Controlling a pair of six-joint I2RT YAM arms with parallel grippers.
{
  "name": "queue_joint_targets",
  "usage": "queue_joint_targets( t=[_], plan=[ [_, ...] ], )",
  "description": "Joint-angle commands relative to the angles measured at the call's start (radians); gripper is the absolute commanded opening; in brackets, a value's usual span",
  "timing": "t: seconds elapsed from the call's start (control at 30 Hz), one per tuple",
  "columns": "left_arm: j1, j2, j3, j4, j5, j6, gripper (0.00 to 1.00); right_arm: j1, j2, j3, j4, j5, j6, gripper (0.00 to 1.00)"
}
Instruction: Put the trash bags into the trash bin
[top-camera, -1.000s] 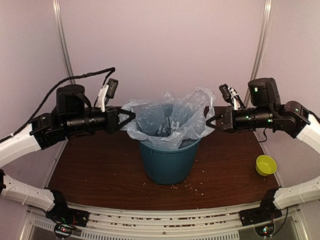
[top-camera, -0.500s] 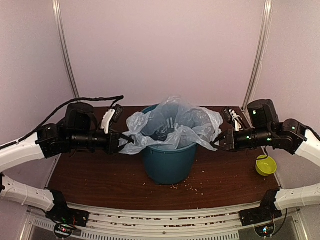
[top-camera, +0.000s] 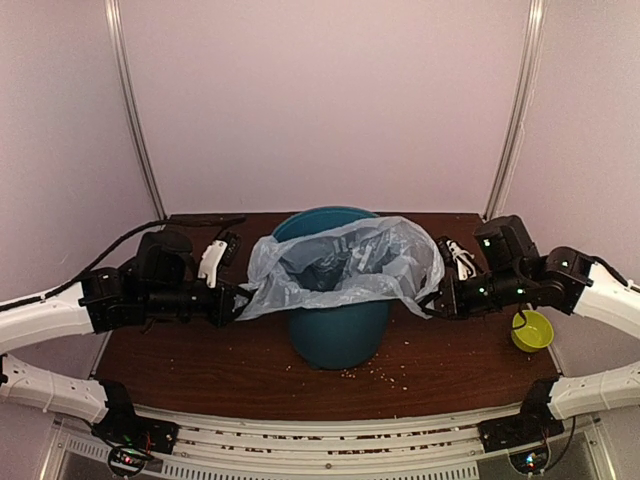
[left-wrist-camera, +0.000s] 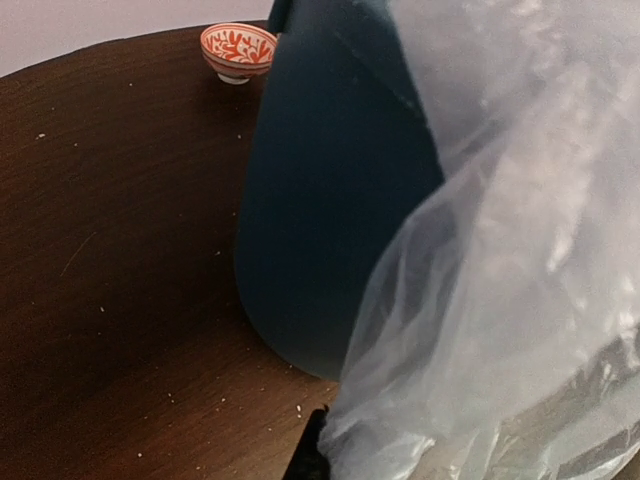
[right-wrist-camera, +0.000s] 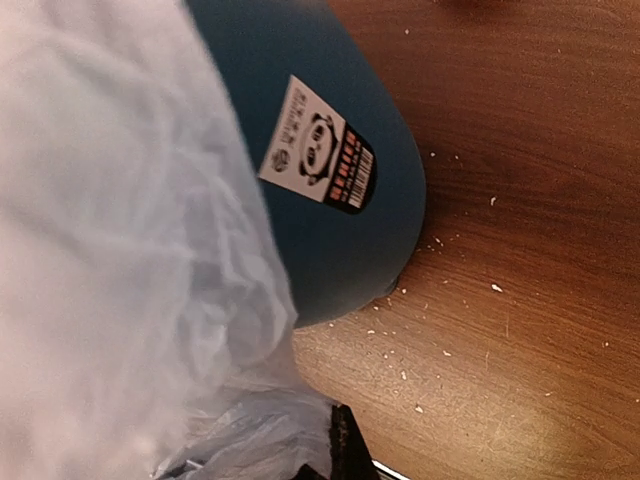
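Note:
The teal trash bin (top-camera: 338, 330) stands upright mid-table, its wall also filling the left wrist view (left-wrist-camera: 330, 200) and the right wrist view (right-wrist-camera: 340, 200), where it carries a white label. The translucent trash bag (top-camera: 345, 262) is draped over the bin's mouth, spread out past the rim on both sides. My left gripper (top-camera: 236, 302) is shut on the bag's left edge (left-wrist-camera: 480, 330), low beside the bin. Opposite it, the right gripper (top-camera: 436, 300) is shut on the bag's right edge (right-wrist-camera: 130, 250). Only one dark fingertip shows in the left wrist view, but parts of two show in the right.
A lime-green bowl (top-camera: 531, 330) sits on the table below my right arm. A small red-patterned bowl (left-wrist-camera: 238, 50) stands behind the bin. Crumbs (top-camera: 385, 372) dot the dark wood around the bin's base. Walls close in on three sides.
Both grippers have come down from above rim height to below the rim, pulling the bag's edges down over the bin. The bag has flattened over the mouth.

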Motion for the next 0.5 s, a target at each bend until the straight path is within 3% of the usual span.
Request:
queue_joint_targets(
  t=[0.0,0.37,0.47],
  plan=[
    [0.000,0.041,-0.015,0.078,-0.072,-0.006,0.00,-0.004,0.045,-0.039,-0.002,0.047,0.000,0.00],
    [-0.001,0.063,0.040,0.040,-0.184,0.013,0.00,-0.003,0.057,-0.014,-0.029,0.098,-0.005,0.02],
    [0.000,0.027,0.068,0.000,-0.171,0.032,0.35,-0.003,0.014,0.002,-0.067,0.117,0.016,0.13]
  ],
)
